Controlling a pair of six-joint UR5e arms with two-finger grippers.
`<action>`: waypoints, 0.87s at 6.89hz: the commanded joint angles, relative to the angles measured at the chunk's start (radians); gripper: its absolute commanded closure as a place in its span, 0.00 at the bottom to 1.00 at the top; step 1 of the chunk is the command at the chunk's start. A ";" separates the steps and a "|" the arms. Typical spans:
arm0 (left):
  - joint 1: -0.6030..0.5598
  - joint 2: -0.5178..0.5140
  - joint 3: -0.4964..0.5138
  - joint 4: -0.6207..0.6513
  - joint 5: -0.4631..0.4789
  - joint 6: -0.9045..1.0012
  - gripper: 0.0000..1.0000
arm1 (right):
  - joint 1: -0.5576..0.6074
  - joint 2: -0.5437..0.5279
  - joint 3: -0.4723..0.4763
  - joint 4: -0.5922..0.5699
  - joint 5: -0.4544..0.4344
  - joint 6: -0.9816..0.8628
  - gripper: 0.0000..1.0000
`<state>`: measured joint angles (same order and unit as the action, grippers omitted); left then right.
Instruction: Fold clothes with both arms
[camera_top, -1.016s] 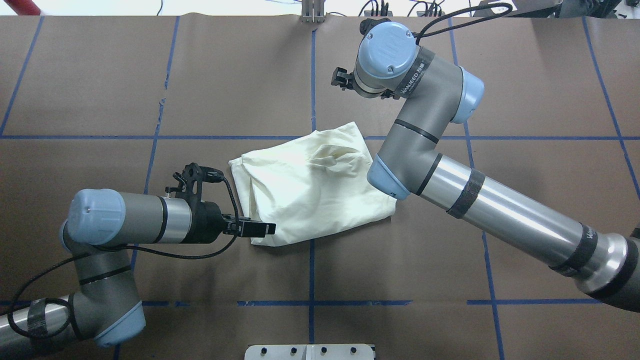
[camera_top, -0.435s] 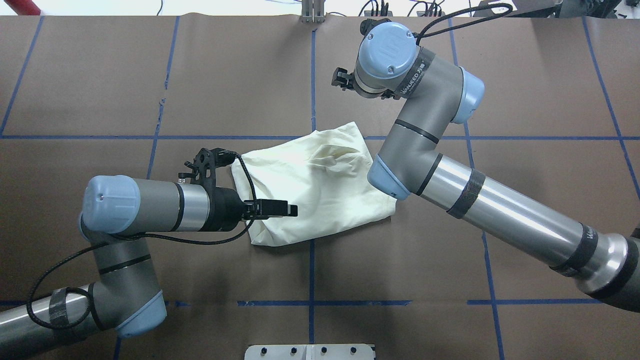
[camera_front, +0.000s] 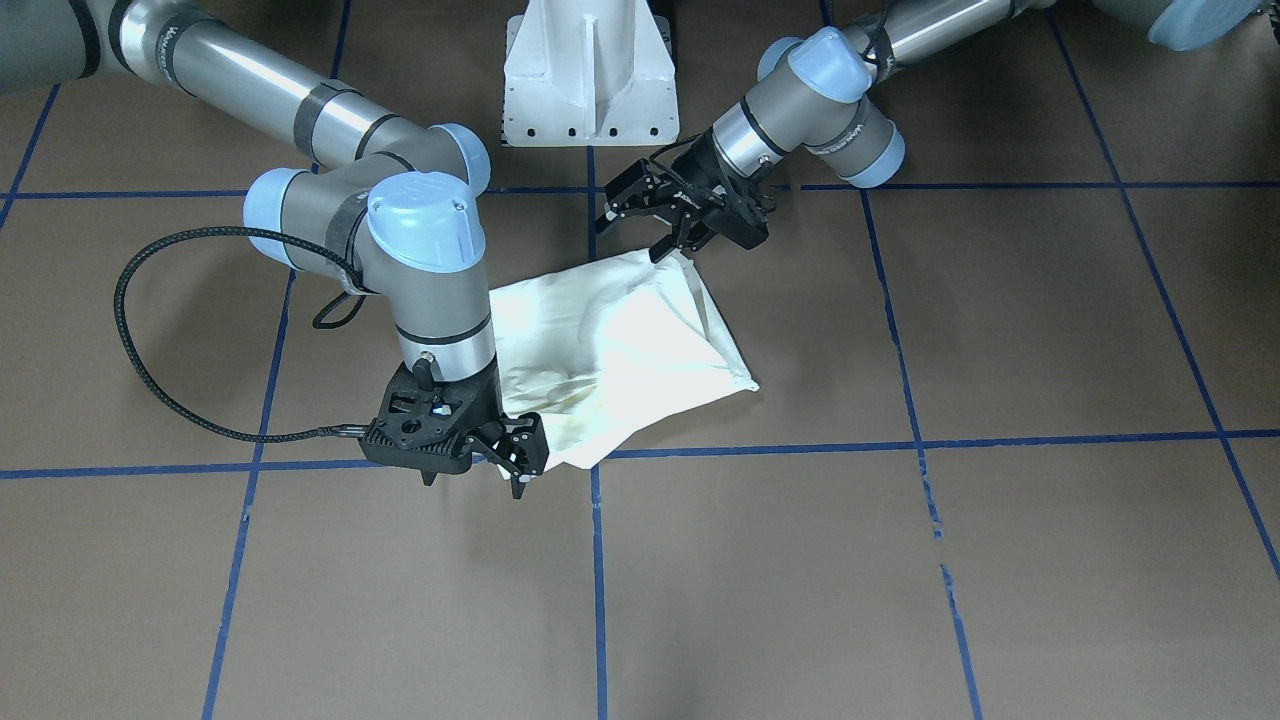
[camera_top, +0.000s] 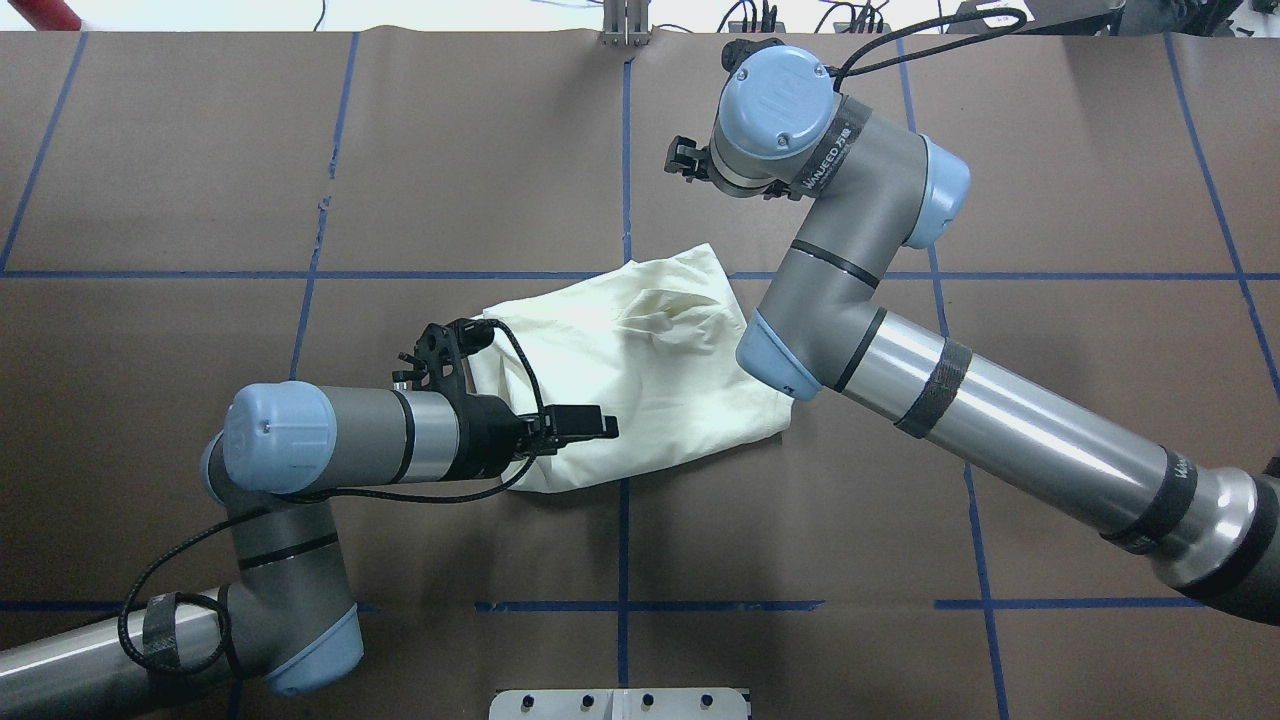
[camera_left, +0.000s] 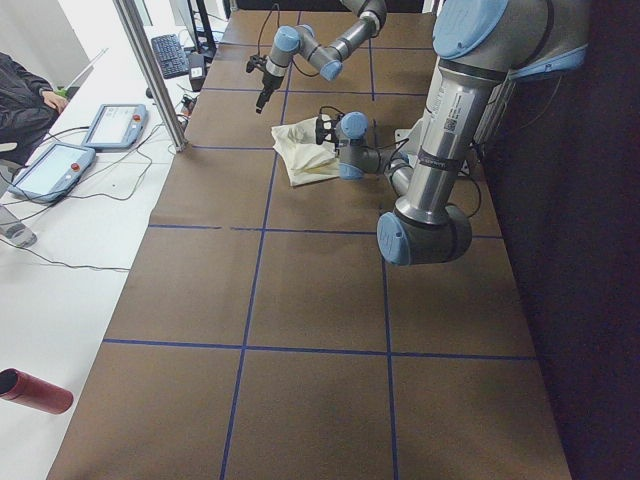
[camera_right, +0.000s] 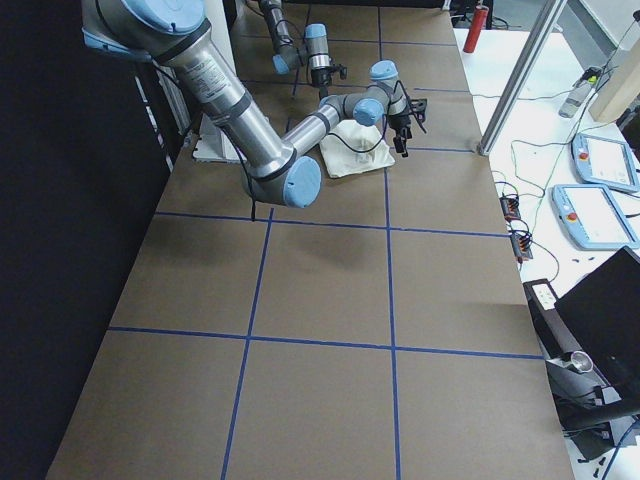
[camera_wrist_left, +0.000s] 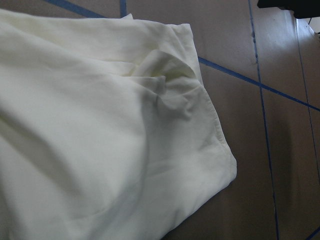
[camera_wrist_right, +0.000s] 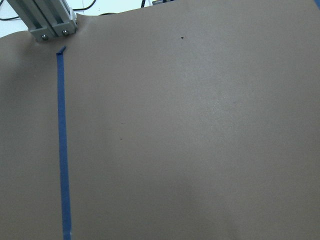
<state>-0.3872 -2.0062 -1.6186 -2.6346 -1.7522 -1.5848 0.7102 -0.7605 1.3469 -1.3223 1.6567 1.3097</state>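
The shirt (camera_top: 650, 370) lies bunched, plain side up, at the middle of the desk (camera_top: 200, 150). The left gripper (camera_top: 598, 425), jaws apart and empty, hangs over the shirt's near left part and points right along the cloth, so the left arm is judged nearer for the next grasp. The right gripper (camera_front: 515, 465) stands beyond the far corner, off the cloth; it is open.

The left arm (camera_top: 360, 440) and right arm (camera_top: 1010, 420) are made up of grey and polished-metal tubes, capped at the joints by light blue caps (camera_top: 778, 95). Black straps (camera_top: 930, 388) are wound round the tubes, and pale lettering (camera_top: 828, 150) is printed on one dark band. Black cables (camera_front: 116, 290) are run to the black, claw-shaped left end effector (camera_front: 637, 228) and right end effector (camera_front: 515, 470). A white base (camera_front: 590, 60) pierced by a row of dark holes is seen between the arms.
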 joint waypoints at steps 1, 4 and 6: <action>0.024 0.000 0.043 -0.007 0.031 -0.012 0.00 | 0.000 0.000 0.000 0.000 0.000 -0.001 0.00; 0.025 0.003 0.075 -0.008 0.059 -0.012 0.00 | 0.000 0.000 0.000 0.000 0.000 -0.001 0.00; 0.025 0.004 0.079 -0.010 0.059 -0.014 0.00 | 0.000 0.000 0.000 0.000 0.000 -0.001 0.00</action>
<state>-0.3624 -2.0041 -1.5401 -2.6441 -1.6942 -1.5972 0.7102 -0.7609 1.3469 -1.3223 1.6567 1.3085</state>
